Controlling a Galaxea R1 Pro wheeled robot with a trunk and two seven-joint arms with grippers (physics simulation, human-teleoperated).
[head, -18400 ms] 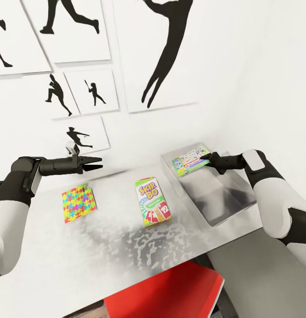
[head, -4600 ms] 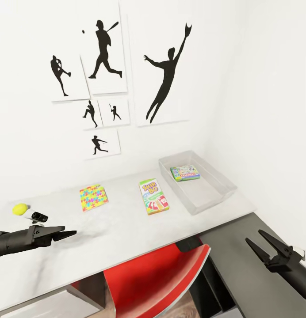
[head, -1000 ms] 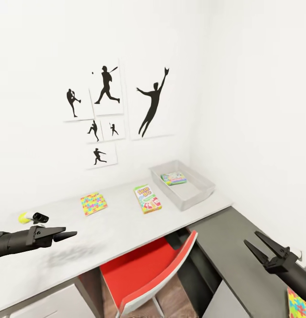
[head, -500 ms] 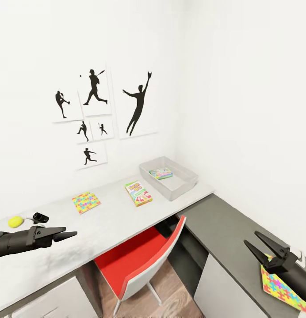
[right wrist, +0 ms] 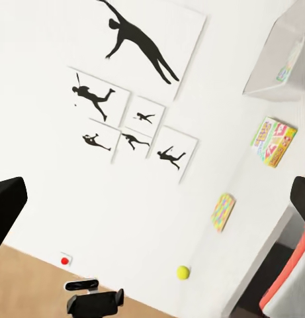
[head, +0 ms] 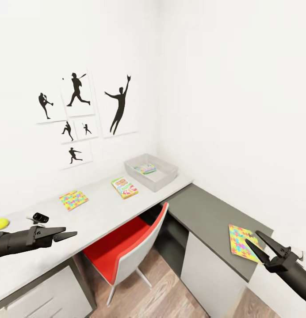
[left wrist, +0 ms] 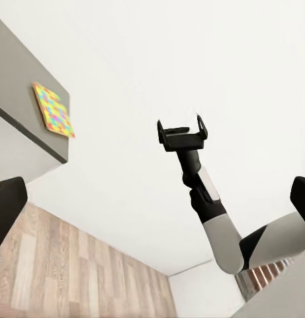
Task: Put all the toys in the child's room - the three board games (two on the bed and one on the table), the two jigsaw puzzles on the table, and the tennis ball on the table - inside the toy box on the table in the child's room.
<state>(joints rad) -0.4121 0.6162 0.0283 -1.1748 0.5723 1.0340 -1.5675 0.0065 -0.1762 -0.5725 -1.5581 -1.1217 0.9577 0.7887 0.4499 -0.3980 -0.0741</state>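
The toy box (head: 151, 172) is sitting far from both grippers, the left (head: 60, 234) and right (head: 263, 246) each hanging spread and empty. One board game (head: 145, 168) is lying inside it. The card game (head: 124, 187), both puzzles (head: 73, 199) (head: 240, 238) and the ball (head: 0, 223) are waiting outside, so most looks undone.

Translucent plastic toy box (head: 164, 176), matt grey table (head: 104, 207), wood-plank floor (head: 162, 296)

No legible text is found. Coloured print is seen on the card game (head: 124, 187) lying on the worktop (head: 95, 212), and on the board game in the toy box (head: 162, 179), but too small to be read. The wall posters (head: 78, 90) carry silhouettes, no lettering.
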